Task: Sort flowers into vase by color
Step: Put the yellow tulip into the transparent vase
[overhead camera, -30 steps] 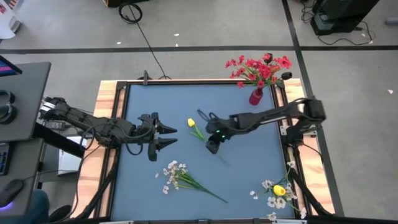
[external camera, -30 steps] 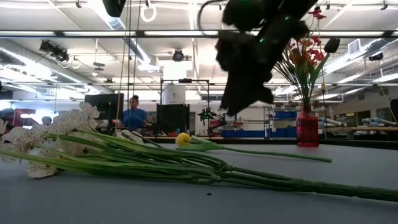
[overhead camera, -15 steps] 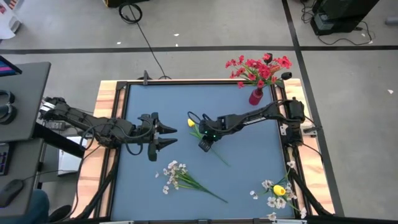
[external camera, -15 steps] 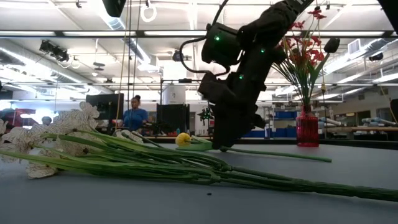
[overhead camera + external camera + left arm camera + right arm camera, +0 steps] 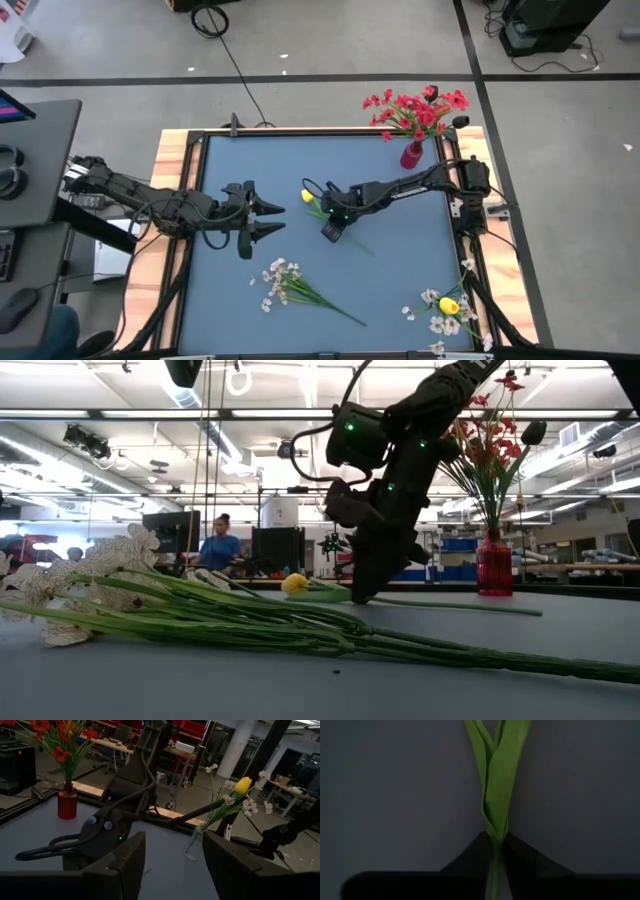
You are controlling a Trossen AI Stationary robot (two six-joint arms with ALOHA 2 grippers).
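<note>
A yellow tulip [image 5: 309,198] lies on the blue table, its green stem running toward the near right. My right gripper [image 5: 328,232] is down on that stem, just behind the leaves [image 5: 495,780], and closing on it. In the low view the right gripper [image 5: 362,598] points down at the stem, and the blossom [image 5: 294,583] rests on the table. My left gripper [image 5: 272,220] hovers open at the table's left. A spray of white blossoms [image 5: 290,285] lies flat near the near edge. My right gripper has the tulip's stem [image 5: 495,842] between its two fingers [image 5: 470,855], right where the leaves join it. The fingers come from above, pointing down, and lie across the stem. Blossom and stem lie on the table [image 5: 480,608].
A red vase [image 5: 411,155] with red flowers stands at the far right corner. A clear vase [image 5: 450,305] with a yellow tulip and white sprays stands at the near right corner. The white spray [image 5: 150,600] fills the low view's foreground. A person stands in the room behind.
My right gripper has come down from above the table onto the tulip's stem. The stem's free end has swung slightly toward the far edge. My left arm has kept still.
</note>
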